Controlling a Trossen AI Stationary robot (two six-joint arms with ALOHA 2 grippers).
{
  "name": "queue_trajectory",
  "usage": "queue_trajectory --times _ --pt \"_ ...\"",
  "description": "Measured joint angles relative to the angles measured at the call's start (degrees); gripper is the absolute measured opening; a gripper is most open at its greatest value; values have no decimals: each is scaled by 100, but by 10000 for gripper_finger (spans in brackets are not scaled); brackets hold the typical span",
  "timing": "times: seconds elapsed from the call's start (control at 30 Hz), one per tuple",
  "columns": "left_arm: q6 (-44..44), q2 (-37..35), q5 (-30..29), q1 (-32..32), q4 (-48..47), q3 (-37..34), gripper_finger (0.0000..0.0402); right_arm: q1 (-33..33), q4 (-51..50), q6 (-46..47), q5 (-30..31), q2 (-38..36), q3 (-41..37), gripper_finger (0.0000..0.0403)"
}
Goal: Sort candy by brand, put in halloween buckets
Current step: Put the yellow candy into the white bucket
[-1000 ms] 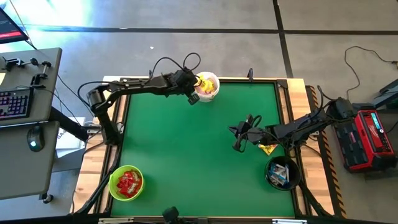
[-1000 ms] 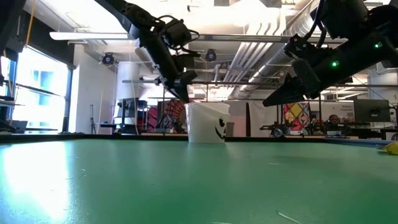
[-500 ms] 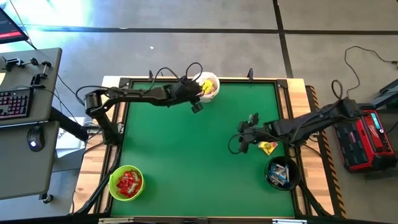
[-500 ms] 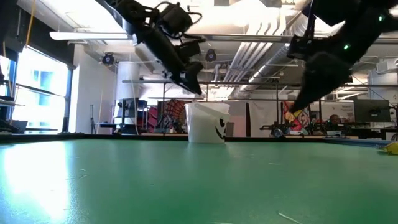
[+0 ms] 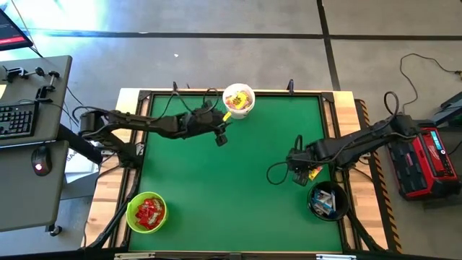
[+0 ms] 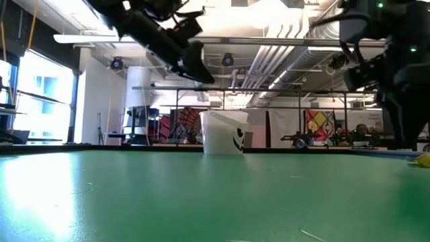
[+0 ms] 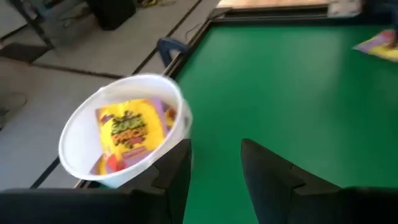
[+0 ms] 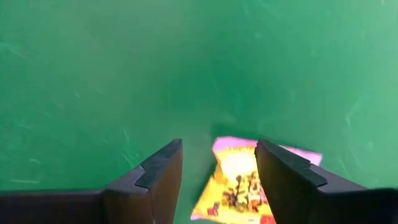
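Note:
One yellow candy packet [image 8: 239,180] lies flat on the green table [image 5: 216,180], also seen in the high view [image 5: 313,173]. My right gripper [image 8: 217,168] hangs over it, pointing down, open, its fingers clear of the packet. The white bucket [image 5: 239,100] at the far edge holds yellow packets [image 7: 127,127]. My left gripper [image 7: 214,165] is open and holds nothing; it hovers just on the near side of that bucket [image 5: 221,136]. The lime green bucket [image 5: 146,211] holds red packets. The black bucket [image 5: 326,201] holds white-and-blue bars.
The three buckets stand at the table's far edge, near left corner and near right corner. A raised dark frame [image 5: 332,130] borders the green mat. Loose cables [image 5: 278,170] trail off both arms over the table. A desk with a keyboard [image 5: 18,119] is to the left.
My left gripper has drawn back from the white bucket's rim toward the table's near side. My right gripper has tipped from nearly level to pointing down and has shifted toward the table's right edge, over the yellow packet, which has stayed where it was.

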Motion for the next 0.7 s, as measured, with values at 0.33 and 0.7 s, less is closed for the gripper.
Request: queue_trajectory --times 0.33,0.7 --pt "206 -740 3 -602 722 -1084 134 152 -215 -176 -171 153 -46 163" --pt "-353 -1436 837 -722 2288 -2526 133 152 -343 -227 -11 744 -48 158"
